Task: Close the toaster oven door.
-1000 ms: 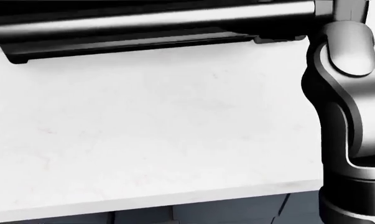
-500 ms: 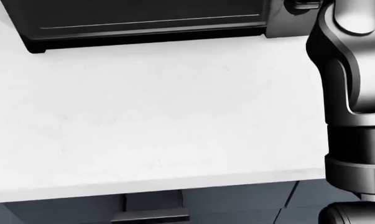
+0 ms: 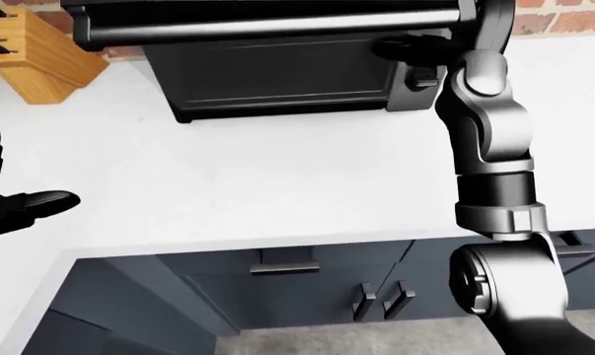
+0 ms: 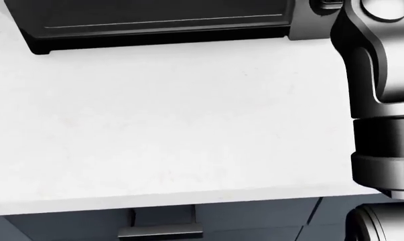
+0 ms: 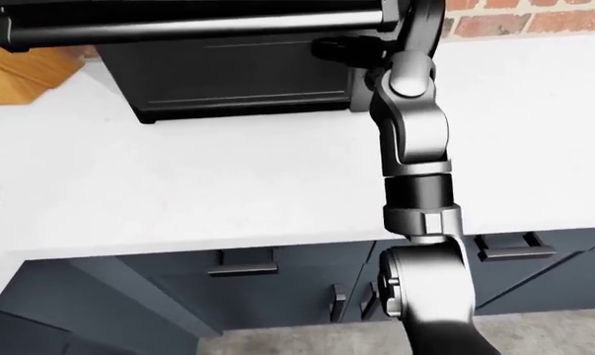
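White worktop (image 3: 277,185) carries the oven (image 3: 277,74) at its far edge; your right hand (image 3: 416,55), grip unclear, must lift the door (image 3: 268,22).

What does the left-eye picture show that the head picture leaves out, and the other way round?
Only the left-eye view shows the wooden knife block, the brick wall, the robot's left hand, the floor, and the right hand up at the toaster oven's handle bar. The head view adds nothing of its own. Both show the toaster oven door, the white counter, the right arm and dark cabinets.
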{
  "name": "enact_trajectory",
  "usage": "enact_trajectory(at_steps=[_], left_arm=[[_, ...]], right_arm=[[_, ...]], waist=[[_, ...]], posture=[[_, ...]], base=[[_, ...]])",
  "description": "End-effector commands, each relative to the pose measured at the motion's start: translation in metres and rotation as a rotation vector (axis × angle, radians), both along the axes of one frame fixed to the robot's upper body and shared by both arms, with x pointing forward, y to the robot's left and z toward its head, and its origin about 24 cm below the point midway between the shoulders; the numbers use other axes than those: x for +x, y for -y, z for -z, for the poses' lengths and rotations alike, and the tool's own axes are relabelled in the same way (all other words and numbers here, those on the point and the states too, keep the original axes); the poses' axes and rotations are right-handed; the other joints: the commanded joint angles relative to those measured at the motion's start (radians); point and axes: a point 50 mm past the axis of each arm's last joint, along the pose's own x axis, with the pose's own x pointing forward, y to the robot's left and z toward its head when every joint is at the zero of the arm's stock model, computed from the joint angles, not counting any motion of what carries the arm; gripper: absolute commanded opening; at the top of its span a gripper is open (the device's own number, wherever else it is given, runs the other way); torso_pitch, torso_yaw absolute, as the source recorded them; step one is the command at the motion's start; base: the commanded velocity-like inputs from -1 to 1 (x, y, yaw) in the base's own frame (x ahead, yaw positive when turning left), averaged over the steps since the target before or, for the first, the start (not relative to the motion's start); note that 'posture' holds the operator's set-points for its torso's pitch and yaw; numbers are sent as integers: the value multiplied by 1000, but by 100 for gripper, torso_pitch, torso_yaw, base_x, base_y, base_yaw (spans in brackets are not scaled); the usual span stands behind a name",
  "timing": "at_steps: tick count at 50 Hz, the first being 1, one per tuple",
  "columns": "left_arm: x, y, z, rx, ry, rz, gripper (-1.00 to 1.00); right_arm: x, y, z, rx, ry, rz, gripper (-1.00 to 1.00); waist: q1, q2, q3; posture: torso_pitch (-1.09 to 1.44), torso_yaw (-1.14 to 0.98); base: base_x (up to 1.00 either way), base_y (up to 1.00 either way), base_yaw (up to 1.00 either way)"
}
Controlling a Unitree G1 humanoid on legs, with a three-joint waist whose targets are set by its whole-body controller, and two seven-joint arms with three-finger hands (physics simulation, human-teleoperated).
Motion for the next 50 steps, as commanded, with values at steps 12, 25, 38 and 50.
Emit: enact_trajectory(at_steps=[12,25,38,50], left_arm=[[-14,25,-12,53,55,75,100],[-29,47,-16,50,63,154,100],[-43,68,-15,46,61,233,100],[-50,91,-11,56,48,324,100]], right_arm=[[-9,9,-30,14,117,53,100],[-9,10,-33,17,123,55,100],[-9,10,-34,16,125,49,100],[-9,8,-38,20,132,46,100]], waist=[[-4,5,-27],[-7,5,-22],[-7,4,-19],[-6,5,-17]], posture=[[0,0],[0,0],[0,0],[0,0]], base=[[0,0,0],[0,0,0],[0,0,0],[0,0,0]])
